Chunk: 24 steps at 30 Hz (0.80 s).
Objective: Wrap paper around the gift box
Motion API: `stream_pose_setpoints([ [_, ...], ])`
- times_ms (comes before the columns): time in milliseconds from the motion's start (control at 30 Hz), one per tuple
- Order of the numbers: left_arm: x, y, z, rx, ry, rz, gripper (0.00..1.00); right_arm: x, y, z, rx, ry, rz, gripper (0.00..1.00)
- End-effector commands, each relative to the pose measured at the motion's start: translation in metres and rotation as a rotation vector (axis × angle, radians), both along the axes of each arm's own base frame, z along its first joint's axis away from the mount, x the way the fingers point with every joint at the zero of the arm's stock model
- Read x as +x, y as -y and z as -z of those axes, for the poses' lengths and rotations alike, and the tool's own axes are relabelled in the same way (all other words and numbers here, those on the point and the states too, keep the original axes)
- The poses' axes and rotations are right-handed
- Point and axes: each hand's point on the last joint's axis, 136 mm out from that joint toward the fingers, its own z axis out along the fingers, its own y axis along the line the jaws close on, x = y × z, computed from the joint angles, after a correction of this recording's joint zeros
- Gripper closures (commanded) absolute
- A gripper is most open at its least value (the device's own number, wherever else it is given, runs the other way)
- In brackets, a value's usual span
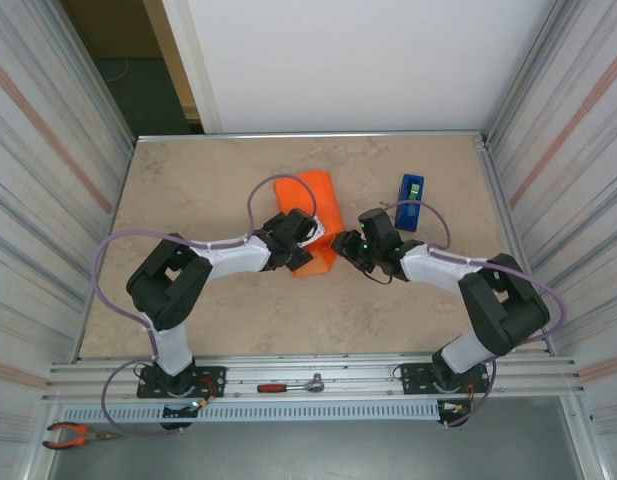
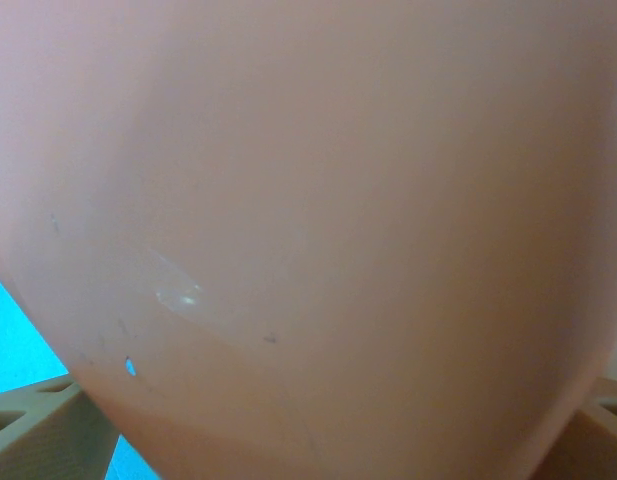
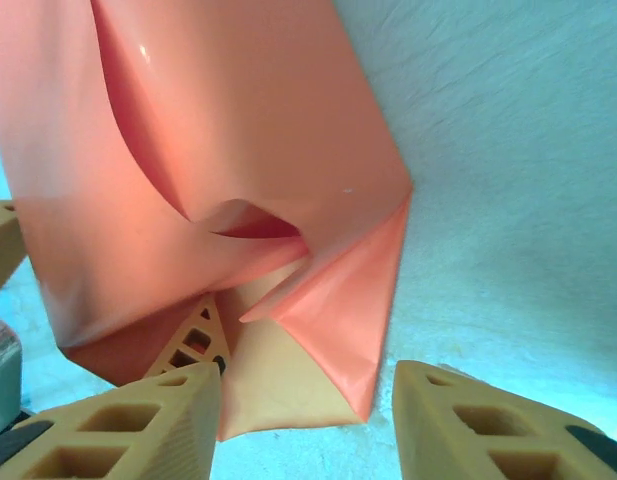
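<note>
Orange paper (image 1: 310,205): folded round into a bundle at the middle of the surface (image 1: 188,180), lying between my two hands.
Gift box: I judge it sits inside that bundle. The paper covers it all round, so the blocky shape is my only evidence.
Left hand (image 1: 291,243): spread wide and straddling the near end of the bundle. I take it to be pinning the wrap so it cannot spring open. Whether the fingers press the sides I cannot tell.
Right hand (image 3: 306,372): partly open, gripping nothing. The pointed end flap hangs in the gap, lying against one finger and just clear of the other. I think it waits there to pinch or flatten that flap.
Tape dispenser (image 1: 410,200): blue, standing near my right arm, handy for sealing.
Top view gives: the layout, with both arms converging on the bundle and the dispenser off to the right.
Right wrist view gives: the folds at the bundle's end, a sagging pocket above a triangular flap, neither lying flat.
Left wrist view gives: smooth paper close against the lens, with a fingertip at each bottom corner.
</note>
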Motion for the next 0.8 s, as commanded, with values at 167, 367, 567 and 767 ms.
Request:
stream_pose_setpoints([
  [167, -0.001, 0.003, -0.001, 0.014, -0.005, 0.005, 0.04, -0.007, 0.031, 0.027, -0.1, -0.06, 0.045, 1.0],
  [367, -0.001, 0.002, 0.0, 0.019, -0.006, 0.005, 0.04, 0.009, 0.021, 0.03, -0.085, -0.06, 0.04, 1.0],
  [567, -0.001, 0.003, 0.001, 0.022, -0.006, 0.007, 0.04, 0.025, 0.012, 0.031, -0.097, -0.064, 0.027, 1.0],
  [767, -0.001, 0.002, 0.001, 0.024, -0.007, 0.008, 0.04, 0.025, 0.029, 0.042, -0.149, -0.106, 0.052, 1.0],
])
